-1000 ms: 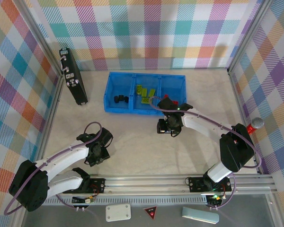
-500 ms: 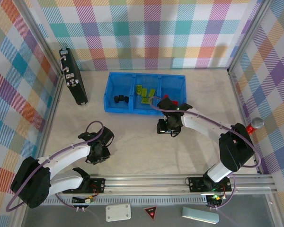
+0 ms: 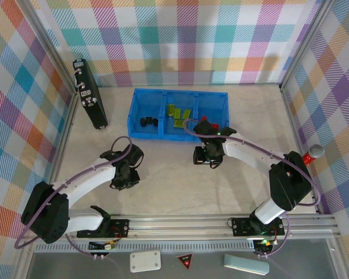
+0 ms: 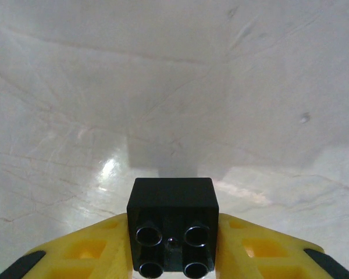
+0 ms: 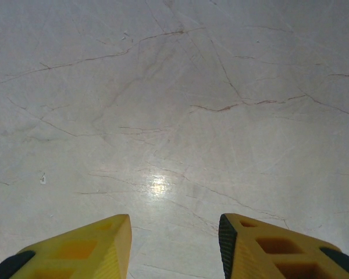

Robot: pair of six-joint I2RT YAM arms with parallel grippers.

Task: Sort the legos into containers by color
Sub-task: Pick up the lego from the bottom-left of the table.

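Note:
A black cube lego (image 4: 171, 200), studs toward the camera, sits pinched between the yellow fingers of my left gripper (image 4: 173, 235) just above the bare table. From above, the left gripper (image 3: 127, 174) is in front of the blue tray of containers (image 3: 141, 96), below its left end. Black legos (image 3: 149, 121) lie in the left compartment and lime-green ones (image 3: 179, 113) in the middle one. My right gripper (image 3: 206, 157) hangs in front of the tray's right end, and its arm covers part of the right compartment. The right gripper (image 5: 174, 238) is open over bare table.
A black rectangular case (image 3: 90, 100) lies at the back left by the plaid wall. A metal rail (image 3: 186, 221) runs along the near edge. Plaid walls close in the table on three sides.
My left gripper has shut on the black cube and moved up and right toward the tray. The right arm has stayed put.

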